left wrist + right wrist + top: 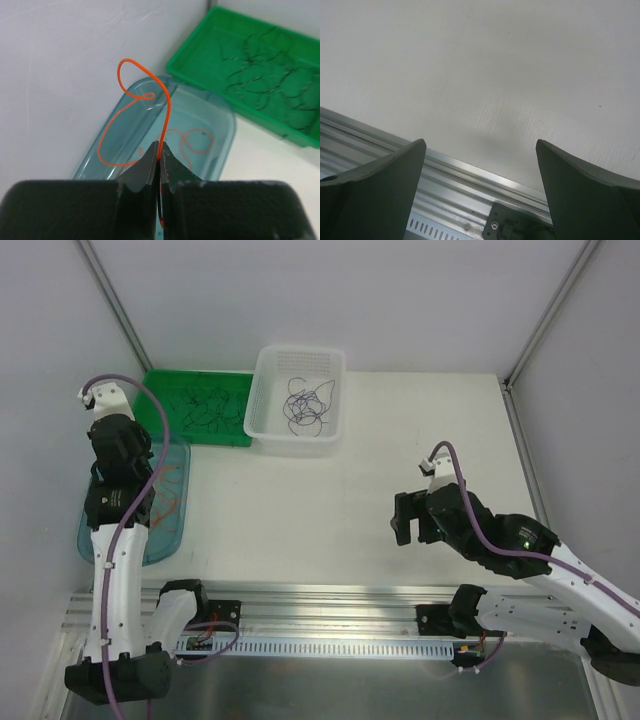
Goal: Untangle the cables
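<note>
In the left wrist view my left gripper (161, 152) is shut on a curly orange cable (167, 105), which rises from the fingertips and loops over the teal tray (222, 127). More orange cable (197, 140) lies in that tray. In the top view the left gripper (128, 452) hangs over the teal tray (150, 540). Black cables (205, 405) lie in the green tray (160, 380). Dark purple cables (308, 408) lie in the white basket (270, 370). My right gripper (414, 528) is open and empty above bare table, as its wrist view (480, 150) shows.
The green tray (197, 55) with black cables (270, 75) sits just beyond the teal tray. White walls close in the left, back and right. An aluminium rail (470, 185) runs along the table's near edge, under the right gripper.
</note>
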You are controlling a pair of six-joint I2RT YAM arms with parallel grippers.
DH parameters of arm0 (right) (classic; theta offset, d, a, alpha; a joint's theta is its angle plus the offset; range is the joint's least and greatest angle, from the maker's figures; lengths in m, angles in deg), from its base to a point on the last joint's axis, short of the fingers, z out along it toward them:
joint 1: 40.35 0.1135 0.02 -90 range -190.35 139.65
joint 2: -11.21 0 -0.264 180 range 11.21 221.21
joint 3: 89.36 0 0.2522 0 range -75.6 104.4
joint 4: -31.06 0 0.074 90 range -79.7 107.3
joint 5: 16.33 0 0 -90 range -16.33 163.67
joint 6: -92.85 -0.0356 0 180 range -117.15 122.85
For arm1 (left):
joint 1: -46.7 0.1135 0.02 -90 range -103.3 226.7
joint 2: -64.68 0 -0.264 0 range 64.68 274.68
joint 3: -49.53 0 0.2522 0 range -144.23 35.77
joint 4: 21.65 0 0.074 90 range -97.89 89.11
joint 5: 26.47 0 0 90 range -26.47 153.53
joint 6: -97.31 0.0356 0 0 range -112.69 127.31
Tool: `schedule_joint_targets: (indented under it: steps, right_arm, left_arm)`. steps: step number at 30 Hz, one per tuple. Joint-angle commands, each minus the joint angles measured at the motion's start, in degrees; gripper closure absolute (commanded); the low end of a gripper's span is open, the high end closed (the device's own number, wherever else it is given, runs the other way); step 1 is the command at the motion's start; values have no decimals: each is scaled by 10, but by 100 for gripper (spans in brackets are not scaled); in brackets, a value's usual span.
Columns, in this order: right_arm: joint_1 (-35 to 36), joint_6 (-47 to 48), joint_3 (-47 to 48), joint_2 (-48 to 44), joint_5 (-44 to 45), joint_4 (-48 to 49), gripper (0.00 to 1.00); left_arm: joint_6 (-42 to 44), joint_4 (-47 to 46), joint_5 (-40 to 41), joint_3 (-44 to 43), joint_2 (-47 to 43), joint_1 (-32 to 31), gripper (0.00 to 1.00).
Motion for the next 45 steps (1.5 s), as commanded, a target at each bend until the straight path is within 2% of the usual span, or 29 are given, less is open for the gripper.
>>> schedule_joint_targets:
  steps: [1,4,11,12,14,15,18,22,29,32,39,41,45]
  right_arm:
    - [-1,7,-1,-3,-29,10,3]
    - [-1,7,-3,-8,-38,5,3]
    - [-1,7,-14,-19,-38,-11,3]
    - [-1,6,-15,-20,-36,-10,3]
    - [-2,6,-17,-18,-33,-10,3]
    - [-1,6,-16,-18,-30,-12,3]
    - [-1,5,-6,-13,-18,-24,3]
    - [-1,9,7,-18,2,-38,3]
    - [-1,5,18,-58,33,-77,3]
    - [-1,-14,21,-90,76,-104,3]
    - [-1,-54,22,-198,215,-156,3]
    - [-1,-53,24,-234,237,-167,3]
    - [0,-42,29,-282,274,-174,3]
  left_arm:
    - [77,-90,6,71,27,30,100]
    - [114,-139,51,89,59,34,100]
    - [89,-188,99,134,101,44,100]
    - [70,-191,98,141,104,43,95]
    - [57,-194,90,155,104,47,70]
    - [45,-195,86,158,103,46,48]
    - [37,-191,73,162,77,47,23]
    - [36,-171,44,153,24,47,10]
    - [13,-118,-26,149,-69,46,5]
    - [-1,-85,-103,141,-120,42,1]
    - [-13,41,-221,68,-224,3,1]
    - [-18,97,-232,30,-242,-10,1]
    - [-51,165,-200,-20,-291,-55,1]
